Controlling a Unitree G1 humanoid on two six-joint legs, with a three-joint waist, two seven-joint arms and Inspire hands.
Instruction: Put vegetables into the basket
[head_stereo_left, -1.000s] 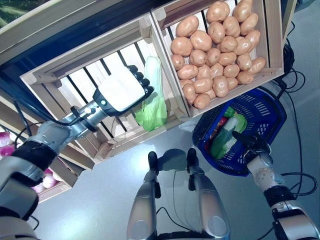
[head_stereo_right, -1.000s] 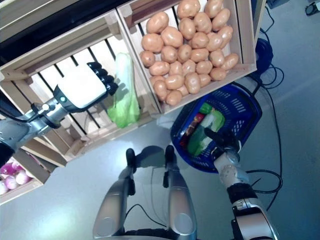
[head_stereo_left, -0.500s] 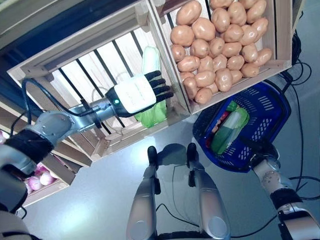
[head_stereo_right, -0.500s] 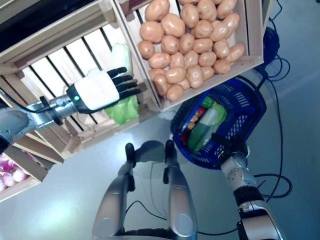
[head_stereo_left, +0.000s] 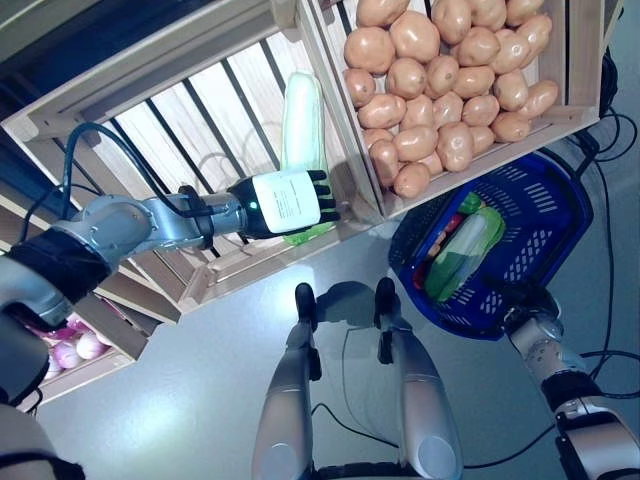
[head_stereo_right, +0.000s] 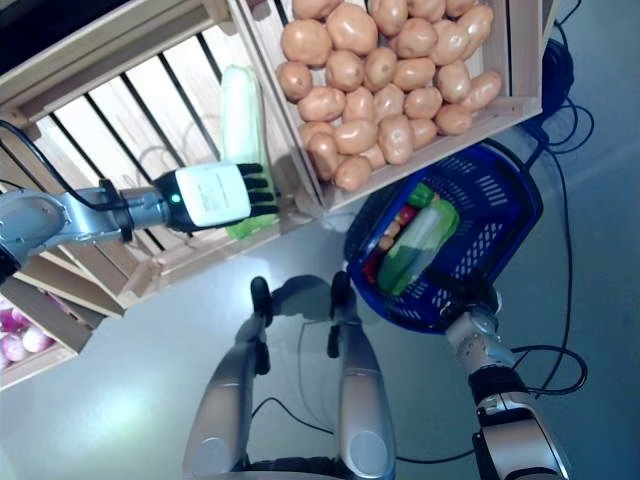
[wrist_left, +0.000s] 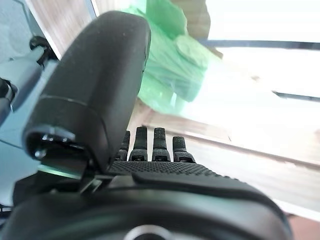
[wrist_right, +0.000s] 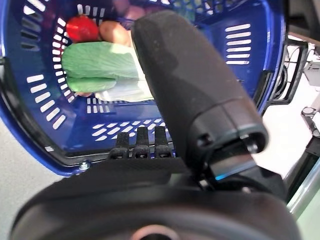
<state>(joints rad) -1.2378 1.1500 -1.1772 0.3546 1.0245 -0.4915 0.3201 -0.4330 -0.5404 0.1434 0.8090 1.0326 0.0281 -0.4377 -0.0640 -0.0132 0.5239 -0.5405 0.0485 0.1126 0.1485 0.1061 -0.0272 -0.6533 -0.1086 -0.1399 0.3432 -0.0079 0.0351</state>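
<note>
A long pale-green cabbage (head_stereo_left: 303, 115) lies in the slatted wooden crate (head_stereo_left: 170, 120), leafy end towards the crate's front edge. My left hand (head_stereo_left: 288, 203) rests over that leafy end. In the left wrist view the green leaves (wrist_left: 172, 65) show just past the fingers (wrist_left: 157, 142), which are fairly straight, with the thumb standing apart. The blue basket (head_stereo_left: 535, 215) hangs at the right, with my right hand (head_stereo_left: 522, 300) open at its near rim. It holds another green cabbage (wrist_right: 100, 67) and a red vegetable (wrist_right: 80, 27).
A second wooden crate (head_stereo_left: 575, 60) full of potatoes (head_stereo_left: 440, 70) stands right of the cabbage crate and just above the basket. Pink onions (head_stereo_left: 75, 345) lie in a lower crate at the far left. Grey floor shows below.
My left hand has come down over the cabbage's leafy end, and its fingers have opened. The basket has stayed on my right hand. The camera shifted a little.
</note>
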